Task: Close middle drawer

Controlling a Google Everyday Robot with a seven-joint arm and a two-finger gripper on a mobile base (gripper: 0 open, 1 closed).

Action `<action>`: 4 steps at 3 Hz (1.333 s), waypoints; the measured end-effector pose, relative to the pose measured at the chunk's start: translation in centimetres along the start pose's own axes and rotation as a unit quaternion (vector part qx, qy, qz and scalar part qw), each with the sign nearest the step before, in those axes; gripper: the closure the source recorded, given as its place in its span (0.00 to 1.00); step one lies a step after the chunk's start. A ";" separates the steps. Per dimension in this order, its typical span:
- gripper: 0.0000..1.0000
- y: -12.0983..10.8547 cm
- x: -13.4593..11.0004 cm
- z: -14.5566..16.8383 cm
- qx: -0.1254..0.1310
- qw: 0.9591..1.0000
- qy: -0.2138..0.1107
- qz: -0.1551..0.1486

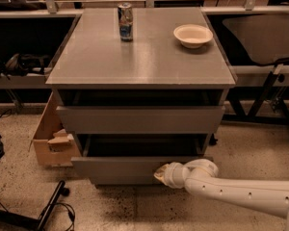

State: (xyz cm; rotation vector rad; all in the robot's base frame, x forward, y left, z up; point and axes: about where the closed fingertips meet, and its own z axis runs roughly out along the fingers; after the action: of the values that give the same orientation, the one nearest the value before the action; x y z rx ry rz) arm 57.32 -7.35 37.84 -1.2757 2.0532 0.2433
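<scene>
The middle drawer [120, 170] is the lower grey front of the cabinet, below a wider grey drawer front [139, 119]. It stands out a little from the cabinet, and only a dark strip of its tray [139, 147] shows behind the front. My gripper [160, 175] is at the end of the white arm [231, 191] that comes in from the lower right. It presses against the right part of the drawer front.
A drink can [125, 15] and a cream bowl [193, 35] stand on the cabinet top [139, 57]. A cardboard box [50, 138] leans at the cabinet's left. A black stand leg and cables [48, 206] lie on the floor at lower left. Table frames flank both sides.
</scene>
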 end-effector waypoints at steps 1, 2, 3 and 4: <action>1.00 -1.5 0.1 0.9 0.010 1.000 -0.005 -0.001; 1.00 -4.3 0.1 2.3 0.029 0.999 -0.014 0.009; 0.74 -4.2 0.2 2.2 0.029 0.999 -0.014 0.009; 0.51 -4.2 0.2 2.2 0.029 0.999 -0.014 0.009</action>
State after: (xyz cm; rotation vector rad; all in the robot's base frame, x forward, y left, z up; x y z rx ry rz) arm 61.87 -8.47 36.92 -1.2134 2.0342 0.2069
